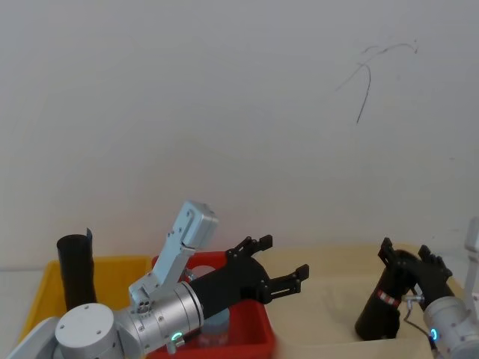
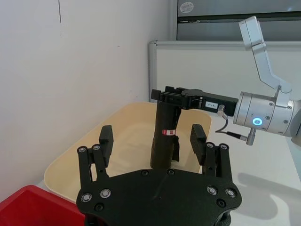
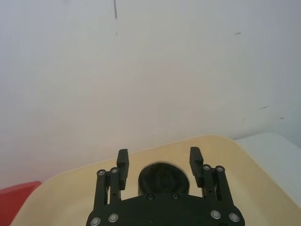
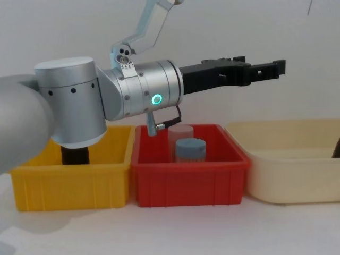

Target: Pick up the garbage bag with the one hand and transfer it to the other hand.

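The garbage bag (image 1: 382, 299), a thick black roll with a red-and-white label band, stands slightly tilted with its lower end down in the beige bin (image 1: 325, 288). My right gripper (image 1: 406, 250) is open around its top end, one finger on each side. From the right wrist the roll's round top (image 3: 162, 176) sits between the fingers (image 3: 123, 162). My left gripper (image 1: 283, 256) hovers open above the red bin (image 1: 247, 329), pointing towards the bag and well short of it. The left wrist view looks straight at the bag (image 2: 164, 136) and the right gripper (image 2: 167, 96).
A yellow bin (image 1: 45, 299) on the left holds a slimmer plain black roll (image 1: 75, 269). The red bin (image 4: 191, 180) in the middle holds a blue-grey cylinder (image 4: 190, 150) and a clear cup. A white wall rises close behind the bins.
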